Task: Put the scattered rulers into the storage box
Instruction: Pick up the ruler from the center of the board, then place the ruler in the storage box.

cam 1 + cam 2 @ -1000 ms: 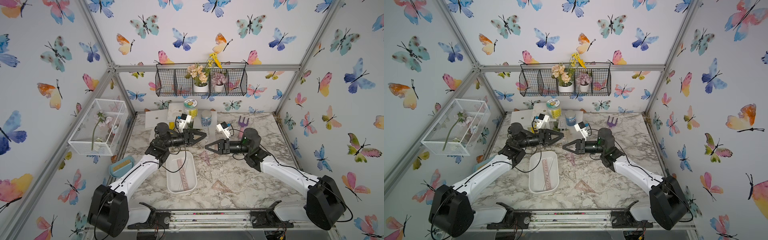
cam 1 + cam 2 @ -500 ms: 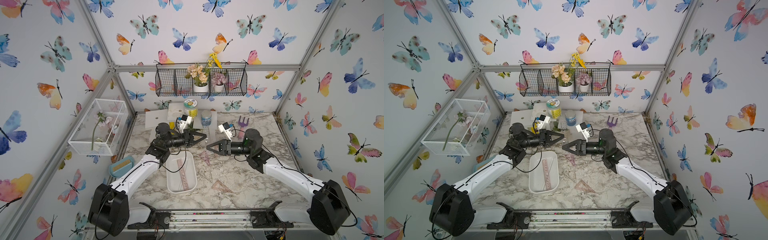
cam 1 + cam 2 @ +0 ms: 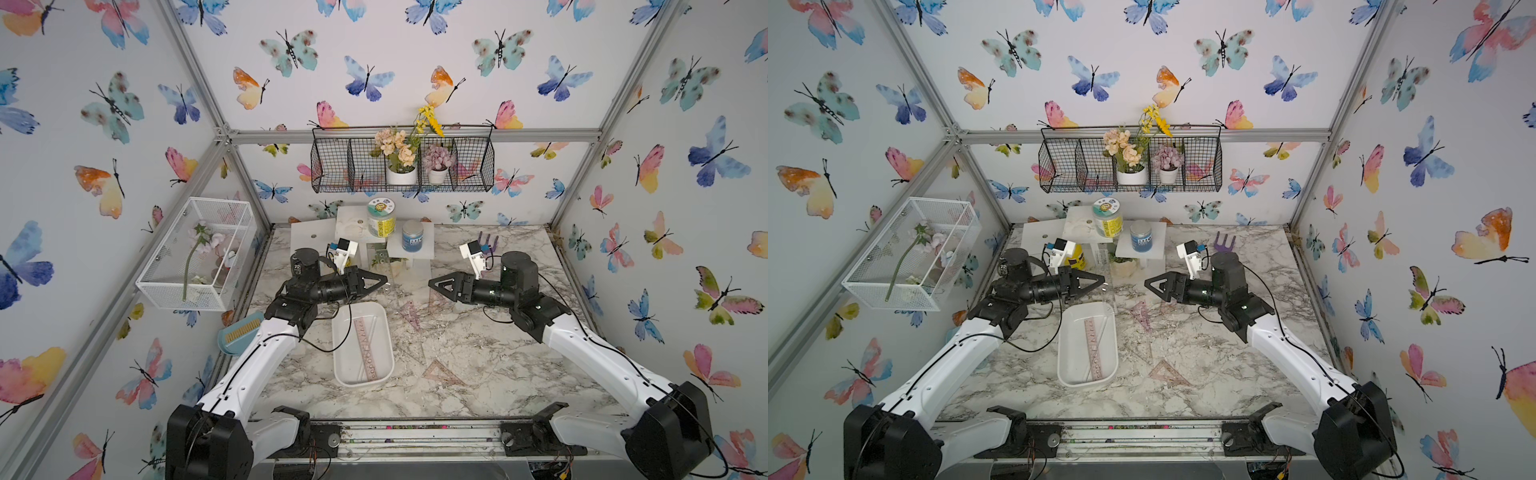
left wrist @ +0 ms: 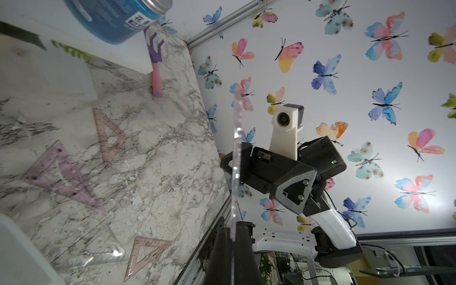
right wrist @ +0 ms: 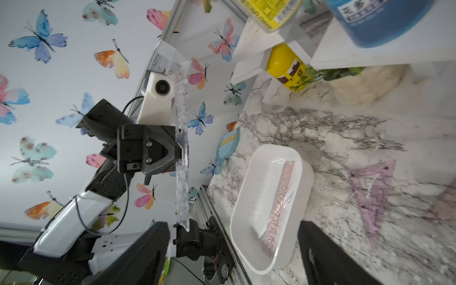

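**Op:** Where does everything sit?

**Eng:** Take the storage box as your landmark, on the table in front of the left arm. The left gripper is up over the box's far end, by my read. It is clamped on a clear ruler, gripped about mid-length and crosswise to the fingers. The right gripper hangs off the box's far corner on the right-arm side, spread wide and holding nothing, clear of that ruler.

**Op:** What about the other rulers?

**Eng:** One pink ruler lies lengthwise in the box. A purple set square is on the table just off the box's far end, and a pink set square is off its near end. Both are on the right-arm side.

**Op:** How do I place this one?

**Eng:** You're on the drop.
- Square the ruler's length to the box's long axis first. The box looks barely ruler-long, so a skewed ruler will likely bridge the rim.
- Go low inside the rim beside the pink ruler, then let go. Thin plastic will probably bounce or skate if you drop it from height.
- The top views barely show the clear strip, so judge its tilt from the wrist views.
- Keep the right gripper outside the box.
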Controlling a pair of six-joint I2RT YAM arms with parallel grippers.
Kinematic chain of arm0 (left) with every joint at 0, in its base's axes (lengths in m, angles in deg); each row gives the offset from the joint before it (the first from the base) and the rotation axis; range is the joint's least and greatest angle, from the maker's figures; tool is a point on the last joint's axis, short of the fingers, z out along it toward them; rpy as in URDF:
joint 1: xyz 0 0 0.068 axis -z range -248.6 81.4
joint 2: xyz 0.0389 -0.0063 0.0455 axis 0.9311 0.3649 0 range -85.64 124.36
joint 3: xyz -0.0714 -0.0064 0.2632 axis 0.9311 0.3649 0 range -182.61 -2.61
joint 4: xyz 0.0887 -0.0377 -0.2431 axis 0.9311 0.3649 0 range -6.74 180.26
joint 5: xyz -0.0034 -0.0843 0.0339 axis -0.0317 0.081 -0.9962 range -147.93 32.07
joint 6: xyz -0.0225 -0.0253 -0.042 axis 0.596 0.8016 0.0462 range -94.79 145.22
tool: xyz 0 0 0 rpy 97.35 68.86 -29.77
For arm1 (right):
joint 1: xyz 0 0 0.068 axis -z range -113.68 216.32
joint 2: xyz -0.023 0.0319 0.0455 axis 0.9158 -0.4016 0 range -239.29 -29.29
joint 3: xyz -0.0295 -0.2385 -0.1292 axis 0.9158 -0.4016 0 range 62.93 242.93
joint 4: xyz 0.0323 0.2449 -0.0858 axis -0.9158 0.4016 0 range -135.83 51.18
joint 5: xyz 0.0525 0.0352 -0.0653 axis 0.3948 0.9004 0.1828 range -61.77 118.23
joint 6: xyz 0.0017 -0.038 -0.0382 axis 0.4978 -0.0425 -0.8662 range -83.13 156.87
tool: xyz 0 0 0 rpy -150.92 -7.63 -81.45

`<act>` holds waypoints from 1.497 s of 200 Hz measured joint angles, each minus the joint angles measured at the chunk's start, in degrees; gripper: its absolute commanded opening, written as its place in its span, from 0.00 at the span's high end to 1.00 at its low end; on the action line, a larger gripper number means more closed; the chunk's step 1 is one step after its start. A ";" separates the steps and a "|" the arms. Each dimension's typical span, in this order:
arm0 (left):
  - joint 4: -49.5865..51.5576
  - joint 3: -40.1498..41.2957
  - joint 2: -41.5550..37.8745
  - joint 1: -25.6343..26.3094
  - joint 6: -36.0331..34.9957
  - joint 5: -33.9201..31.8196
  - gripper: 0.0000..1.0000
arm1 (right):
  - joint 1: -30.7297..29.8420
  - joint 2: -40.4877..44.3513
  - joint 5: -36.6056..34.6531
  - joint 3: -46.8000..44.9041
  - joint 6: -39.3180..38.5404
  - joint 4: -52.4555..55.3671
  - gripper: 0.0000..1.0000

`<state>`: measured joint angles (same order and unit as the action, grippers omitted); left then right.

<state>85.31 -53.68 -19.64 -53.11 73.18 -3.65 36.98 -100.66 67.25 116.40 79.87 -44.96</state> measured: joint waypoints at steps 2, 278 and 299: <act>0.46 0.02 -0.04 0.00 -0.50 -0.28 1.00 | 0.00 -0.15 -0.39 0.15 -0.24 0.59 0.14; 20.81 16.00 -5.09 0.00 -10.43 -19.63 0.49 | 0.00 -8.37 -15.30 1.20 -9.62 21.05 0.29; 21.86 14.60 -5.31 0.00 -10.51 -20.31 0.50 | 0.00 -9.01 -17.20 1.20 -10.51 23.23 0.34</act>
<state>107.16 -39.08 -24.96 -53.11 62.67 -23.96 36.98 -109.67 50.05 117.61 69.36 -21.73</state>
